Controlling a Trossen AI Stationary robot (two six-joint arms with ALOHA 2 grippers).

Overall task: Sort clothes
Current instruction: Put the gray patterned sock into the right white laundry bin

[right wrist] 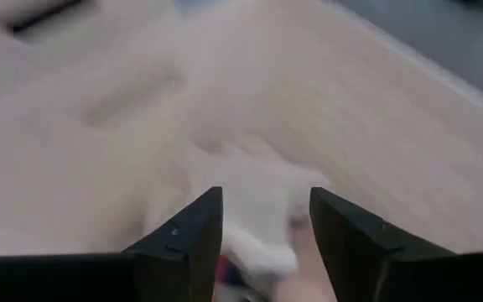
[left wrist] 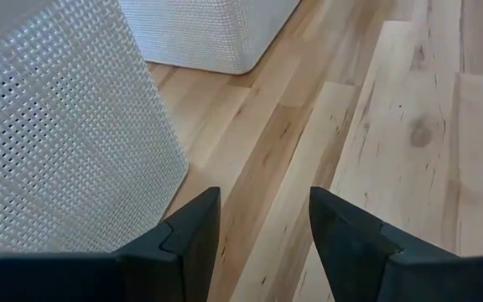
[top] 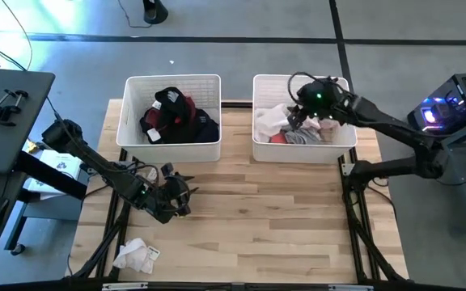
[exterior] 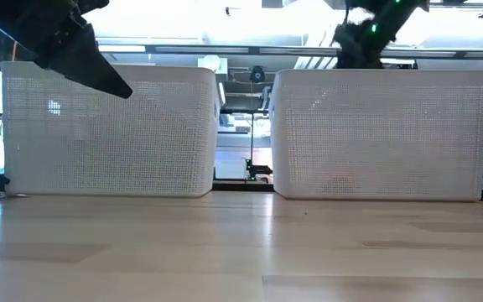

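Observation:
Dark clothes (top: 176,117), black, maroon and navy, lie heaped in the left white bin (top: 129,133). Light clothes (top: 280,123), white, pink and grey, fill the right white bin (top: 259,149). My right gripper (top: 299,118) hangs open over that bin's far middle. In the right wrist view a blurred white cloth (right wrist: 258,226) shows beyond its open fingers (right wrist: 265,201). My left gripper (top: 183,194) stands open above bare wood in front of the left bin, with nothing between its fingers (left wrist: 265,201). A white garment (top: 136,257) lies at the table's near left corner.
The two bins stand side by side along the table's far edge, a narrow gap (exterior: 243,126) between them. The wooden tabletop (top: 273,218) in front of them is bare except for the white garment. A dark stand (top: 6,105) is off the left edge, and equipment (top: 459,113) off the right.

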